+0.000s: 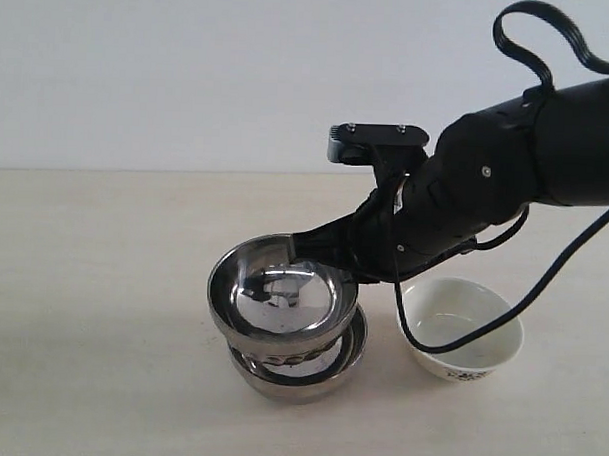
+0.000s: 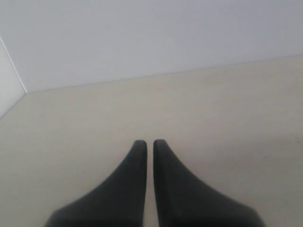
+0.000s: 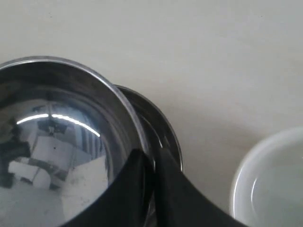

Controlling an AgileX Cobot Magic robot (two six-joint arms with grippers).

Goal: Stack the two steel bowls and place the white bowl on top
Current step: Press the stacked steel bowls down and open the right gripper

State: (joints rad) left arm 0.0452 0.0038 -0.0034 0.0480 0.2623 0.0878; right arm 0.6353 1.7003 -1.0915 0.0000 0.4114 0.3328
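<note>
Nearest the camera in the exterior view, the lower steel bowl (image 1: 304, 380) sits on the pale table (image 1: 103, 281), with a ribbed-looking band showing under its rim. The upper steel bowl (image 1: 272, 297) is above it, nested in its mouth but offset toward the left of the view, so a crescent of the lower rim shows on the right. Whether the upper bowl is fully seated or partly carried cannot be told. Its mirror-bright inside is empty and reflects the room. The right gripper (image 3: 151, 153) pinches this bowl's rim on the side toward the white bowl. One dark finger is inside the wall and one outside, drawn tight against the thin metal. Just to the right of the stack, near it but not touching, the white bowl (image 1: 500, 350) stands upright and empty on the table, with a dark floral mark low on its outside. A black cable (image 1: 574, 247) loops down across the front of it from the right arm. Behind it all, the table runs back to a plain light wall (image 1: 190, 74). The left gripper (image 2: 149, 144) shows only in its own wrist view, poised over bare table. Its two fingers are brought together with only a sliver of gap and nothing between them.
</note>
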